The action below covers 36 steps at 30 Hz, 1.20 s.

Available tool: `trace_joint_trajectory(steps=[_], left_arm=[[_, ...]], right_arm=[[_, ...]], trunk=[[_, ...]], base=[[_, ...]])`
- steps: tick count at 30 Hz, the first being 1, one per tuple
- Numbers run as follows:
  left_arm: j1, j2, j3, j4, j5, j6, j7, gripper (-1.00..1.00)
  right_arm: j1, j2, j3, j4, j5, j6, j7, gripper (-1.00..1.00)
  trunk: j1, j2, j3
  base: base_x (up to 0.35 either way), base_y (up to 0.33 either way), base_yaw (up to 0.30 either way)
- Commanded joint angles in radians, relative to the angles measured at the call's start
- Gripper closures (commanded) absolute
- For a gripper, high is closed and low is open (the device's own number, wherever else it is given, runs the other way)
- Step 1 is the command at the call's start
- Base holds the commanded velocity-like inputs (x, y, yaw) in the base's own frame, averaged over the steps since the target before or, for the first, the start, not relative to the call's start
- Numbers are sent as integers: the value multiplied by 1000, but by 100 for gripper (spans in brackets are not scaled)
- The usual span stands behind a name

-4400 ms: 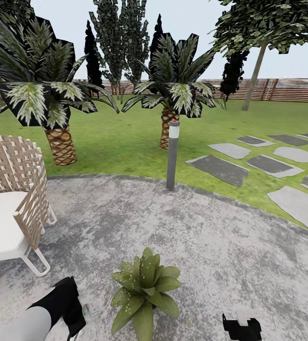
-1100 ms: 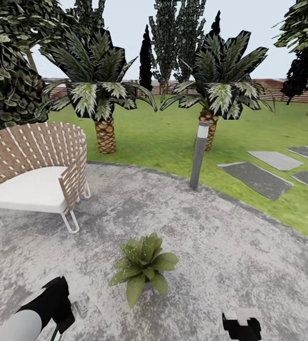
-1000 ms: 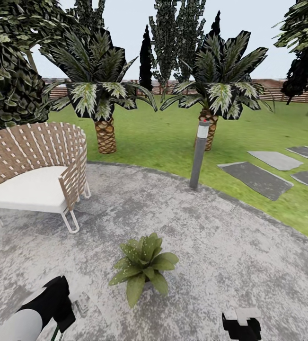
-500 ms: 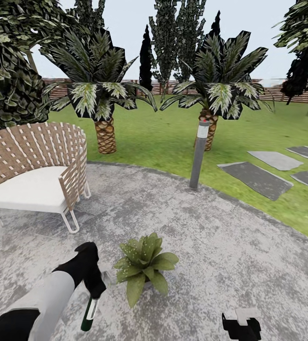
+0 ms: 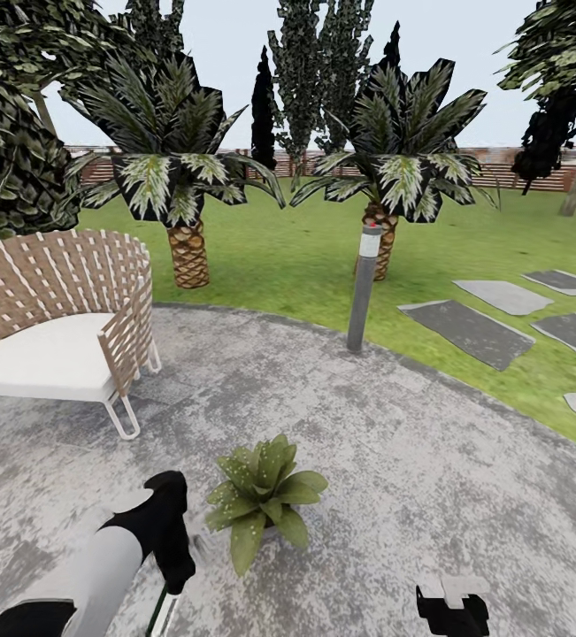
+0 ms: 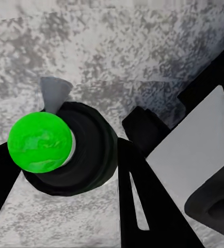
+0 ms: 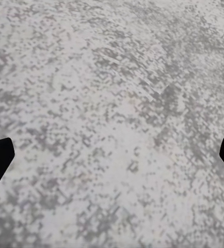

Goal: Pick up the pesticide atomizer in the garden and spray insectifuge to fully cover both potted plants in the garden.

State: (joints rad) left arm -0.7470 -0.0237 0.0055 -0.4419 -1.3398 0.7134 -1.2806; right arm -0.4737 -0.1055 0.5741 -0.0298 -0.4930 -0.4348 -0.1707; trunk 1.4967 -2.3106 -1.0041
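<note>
Garden, lawn, palms, paved circle, fence

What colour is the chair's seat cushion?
White, clearest in the head view: the chair has a brown-and-white woven back.

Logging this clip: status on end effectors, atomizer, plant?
Left end effector shut on atomizer, beside potted plant. White specks on leaves. Right end effector open, low over paving. Nothing between.

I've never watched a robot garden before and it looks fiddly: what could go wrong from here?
1. The left gripper holds the pesticide atomizer very close beside the potted plant; the arm might brush its leaves.
2. White specks show on some leaves, but the far side is hidden, so coverage could stay patchy.
3. The bottle hangs low over the paved area; a slip might drop it.
</note>
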Motion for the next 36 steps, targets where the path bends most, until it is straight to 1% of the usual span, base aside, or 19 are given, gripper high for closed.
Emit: trace_joint_trajectory(steps=[1,2,4,6,8,9,11,13,17,20,22,25,27,29,31,33,34,35,36], left_arm=[[-2,-41,-2,-22,-11,10,-7,100],[-2,-51,-4,-32,-12,9,-7,100],[0,-52,-4,-39,-13,7,-7,100],[3,-28,-4,-35,-13,6,-8,100],[13,9,-4,-31,-12,4,-8,100],[28,35,-3,-34,-10,4,-8,100],[42,46,-4,-40,-9,3,-8,100],[46,35,-2,-41,-10,3,-7,100],[47,-39,-22,-43,-13,5,-6,100],[47,-52,-39,-43,-13,5,-5,100],[49,-43,-42,-38,-13,4,-5,100],[74,14,-41,-40,-9,3,11,100],[82,43,-36,-42,-3,3,27,100],[84,54,-30,-47,-1,5,33,100],[77,42,-28,-71,1,8,27,100],[70,6,-32,-94,0,10,23,100],[62,-26,-35,-103,-3,11,12,100],[34,-45,-36,-107,-10,11,-25,100],[3,-48,-38,-108,-12,11,-70,100]], right_arm=[[0,0,9,-1,-7,-1,-4,-100],[0,0,9,-1,-7,-1,-4,-100],[0,0,9,-1,-7,-1,-4,-100],[0,0,9,-1,-7,-1,-4,-100],[0,0,9,-1,-7,-1,-4,-100],[0,0,9,-1,-6,-1,-4,-100],[0,0,9,-1,-6,-1,-4,-100],[0,0,9,-1,-6,-1,-4,-100],[0,0,9,-1,-6,-1,-4,-100],[0,0,9,-1,-6,-1,-4,-100],[0,0,9,-1,-6,-1,-4,-100],[0,0,9,-1,-6,-1,-4,-100],[0,0,9,-1,-5,-1,-4,-100],[0,0,9,-1,-4,-1,-4,-100],[0,0,9,-1,-4,-1,-4,-100],[0,0,9,-1,-4,-1,-4,-100],[0,0,9,-1,-4,-1,-4,-100],[0,0,9,-1,-4,-1,-4,-100],[0,0,9,-1,-4,-1,-4,-100]], trunk=[[0,0,-1],[0,0,-1],[0,0,-1],[0,0,-1],[0,0,-1],[0,0,-1],[0,0,-1],[0,0,-1],[0,0,-1],[0,0,-1],[0,0,-1],[0,0,-1],[0,0,-1],[0,0,-1],[0,0,-1],[0,0,-1],[0,0,-1],[0,0,-1],[0,0,-1]], base=[[0,0,0],[0,0,0],[0,0,0],[0,0,0],[0,0,0],[0,0,0],[0,0,0],[0,0,0],[0,0,0],[0,0,0],[0,0,0],[0,0,0],[0,0,0],[0,0,0],[0,0,0],[0,0,0],[0,0,0],[0,0,0],[0,0,0]])
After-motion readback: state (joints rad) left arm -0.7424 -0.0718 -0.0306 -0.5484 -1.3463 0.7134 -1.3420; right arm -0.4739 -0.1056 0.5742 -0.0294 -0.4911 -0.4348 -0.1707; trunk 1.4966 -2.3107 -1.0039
